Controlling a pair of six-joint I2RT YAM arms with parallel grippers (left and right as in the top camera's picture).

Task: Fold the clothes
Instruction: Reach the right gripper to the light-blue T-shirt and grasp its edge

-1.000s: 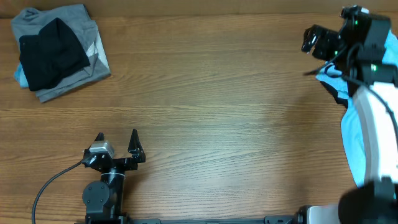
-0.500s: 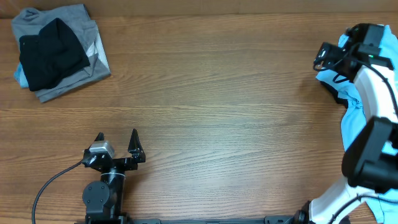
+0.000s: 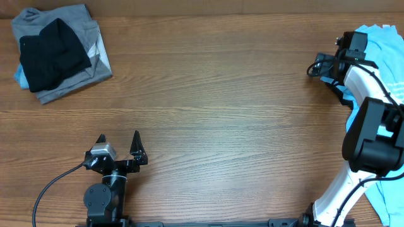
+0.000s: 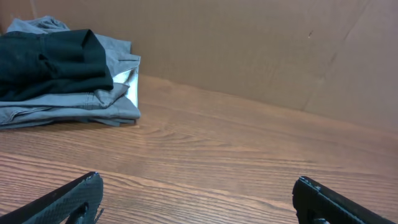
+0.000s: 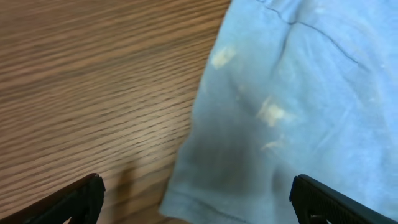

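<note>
A light blue T-shirt [image 3: 382, 44] lies crumpled at the table's far right, and its hem and pale print fill the right wrist view [image 5: 298, 93]. My right gripper [image 3: 325, 65] hovers low over the shirt's left edge, open, with the cloth below and between its fingers [image 5: 196, 186] but not gripped. At the far left corner sits a folded pile: a black shirt [image 3: 50, 53] on grey ones [image 3: 85, 38], also seen in the left wrist view [image 4: 62, 81]. My left gripper [image 3: 118, 139] rests open near the front edge over bare wood [image 4: 196, 186].
A brown cardboard wall [image 4: 249, 50] stands behind the wooden table [image 3: 214, 107]. A black cable [image 3: 50, 186] trails from the left arm's base. The right arm's white links [image 3: 372, 120] lie across part of the blue shirt.
The right arm has swung round and come down, bringing its open gripper to the blue shirt's left edge. The left arm and the folded pile have not moved.
</note>
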